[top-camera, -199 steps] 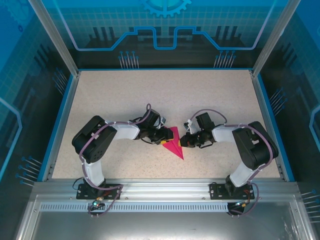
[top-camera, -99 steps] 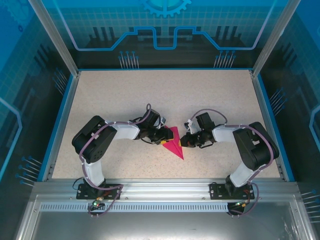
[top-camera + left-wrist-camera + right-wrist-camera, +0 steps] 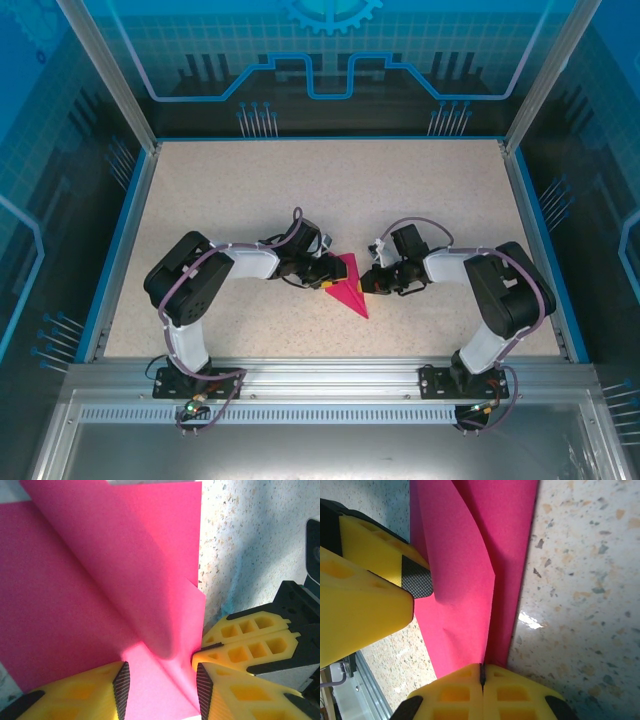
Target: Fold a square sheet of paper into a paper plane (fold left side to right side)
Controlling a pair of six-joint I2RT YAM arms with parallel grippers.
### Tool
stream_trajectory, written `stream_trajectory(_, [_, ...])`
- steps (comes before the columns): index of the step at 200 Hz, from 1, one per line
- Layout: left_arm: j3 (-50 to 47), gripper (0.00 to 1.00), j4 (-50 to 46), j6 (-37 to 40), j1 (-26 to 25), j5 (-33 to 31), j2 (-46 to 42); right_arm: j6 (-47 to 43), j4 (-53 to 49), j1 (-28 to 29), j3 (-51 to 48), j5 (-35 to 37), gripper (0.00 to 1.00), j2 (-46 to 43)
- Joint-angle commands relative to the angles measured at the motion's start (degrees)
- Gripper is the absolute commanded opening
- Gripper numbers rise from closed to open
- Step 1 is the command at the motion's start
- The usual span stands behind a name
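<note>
Right wrist: paper [image 3: 465, 585] pinched in right hand [image 3: 481, 674].

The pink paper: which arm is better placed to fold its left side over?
Probably the left arm: its jaws stand open around the paper's raised flap, ready to push it rightward. The right arm's jaws are shut on the right edge, anchoring it.

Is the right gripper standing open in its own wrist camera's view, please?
No, the right gripper is shut tight, pinching the fold of the pink paper.
</note>
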Motion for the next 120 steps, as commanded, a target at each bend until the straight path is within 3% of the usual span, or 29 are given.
stream_trajectory(1, [0.2,0.43,-3.9,1.2,0.0,-2.3,1.9,-1.3,-2.5,-0.5,1.2,1.0,0.0,0.9])
stream_trajectory(89, [1.9,0.47,-7.7,4.5,0.6,-3.1,-5.1,-1.3,-8.2,-0.4,1.9,5.2,0.0,3.3])
stream_trajectory(120, [4.3,0.39,-6.7,4.0,0.6,0.3,-4.8,-1.1,-8.4,-0.3,1.9,5.8,0.0,3.4])
